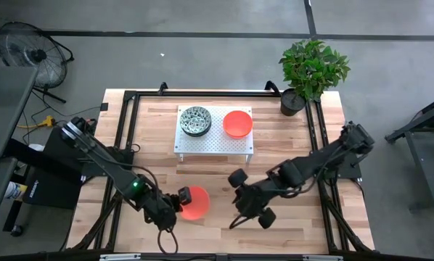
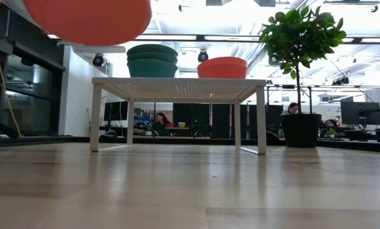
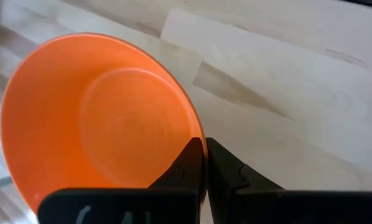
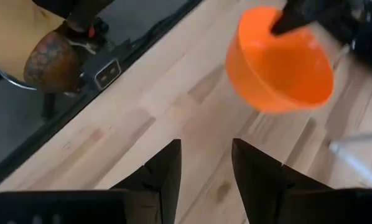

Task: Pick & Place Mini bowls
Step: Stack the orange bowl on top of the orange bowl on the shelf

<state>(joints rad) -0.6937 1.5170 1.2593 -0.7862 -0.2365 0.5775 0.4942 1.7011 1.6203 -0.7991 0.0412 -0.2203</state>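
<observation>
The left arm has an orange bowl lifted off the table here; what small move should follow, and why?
Probably carry it toward the right gripper. The left end effector is shut on the rim of the orange bowl, held above the wood, and the orange stack sits on the white rack beside the speckled stack. The right end effector waits open nearby.

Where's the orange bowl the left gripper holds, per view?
High: orange bowl, lower centre, at the left gripper.
Low: top left, in the air.
Left wrist: fills the left.
Right wrist: upper right.
Shared landmark: light wooden table.
</observation>
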